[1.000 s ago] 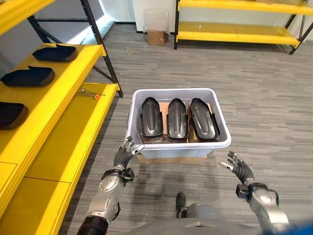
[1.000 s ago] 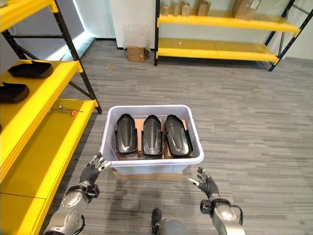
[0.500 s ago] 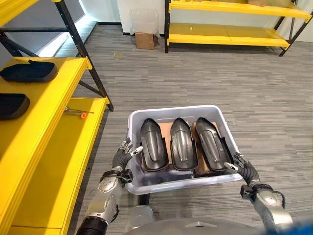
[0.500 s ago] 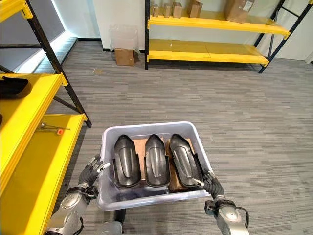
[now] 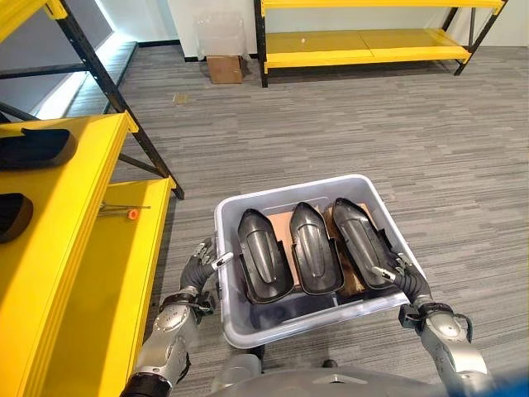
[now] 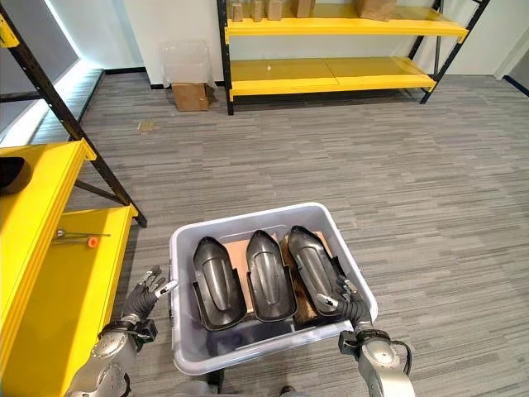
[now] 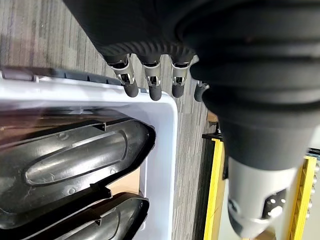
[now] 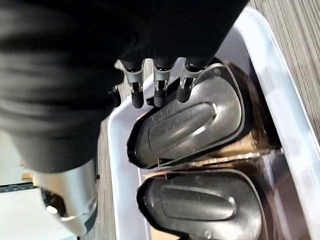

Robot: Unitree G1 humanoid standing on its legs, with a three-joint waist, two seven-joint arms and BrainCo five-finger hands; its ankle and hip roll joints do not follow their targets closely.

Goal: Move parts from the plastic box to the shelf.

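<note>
A pale plastic box (image 5: 331, 319) stands straight in front of me with three black moulded parts side by side in it: the left part (image 5: 264, 261), the middle part (image 5: 315, 253) and the right part (image 5: 360, 245). My left hand (image 5: 201, 263) rests against the box's left rim (image 7: 166, 125), fingers (image 7: 152, 88) relaxed and holding nothing. At the right rim my right hand (image 5: 401, 275) is open too, its fingers (image 8: 157, 86) reaching over the right part (image 8: 190, 122).
A yellow shelf (image 5: 66, 236) runs along my left and carries two black parts (image 5: 33, 147) (image 5: 11, 217). A small orange-tipped tool (image 5: 131, 213) lies on its lower board. Another yellow shelf (image 5: 364, 45) and a cardboard box (image 5: 221, 68) stand at the far wall.
The camera has moved and the box shows closer and turned. Both hands went from in front of the box to its left and right rims.
</note>
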